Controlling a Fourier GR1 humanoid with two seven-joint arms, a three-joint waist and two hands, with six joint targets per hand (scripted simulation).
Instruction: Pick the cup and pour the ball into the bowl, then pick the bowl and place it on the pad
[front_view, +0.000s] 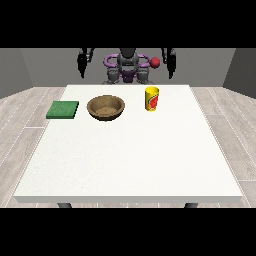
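Observation:
A yellow cup (152, 99) with a red mark stands upright on the white table (130, 160), right of centre at the back. A brown wooden bowl (105, 107) sits to its left, and a flat green pad (63, 109) lies further left near the table's edge. The ball shows behind the table, by the hand at the view's right; the cup's inside is hidden from here. The hand at the view's left (81, 65) and the hand at the view's right (171, 65) both hang beside the robot's body behind the table, the left one far from every object, holding nothing, the right one close to the ball.
The red ball (155, 62) shows by the robot's torso beside the hand at the view's right. The table's front half is bare white surface. Wooden floor surrounds the table.

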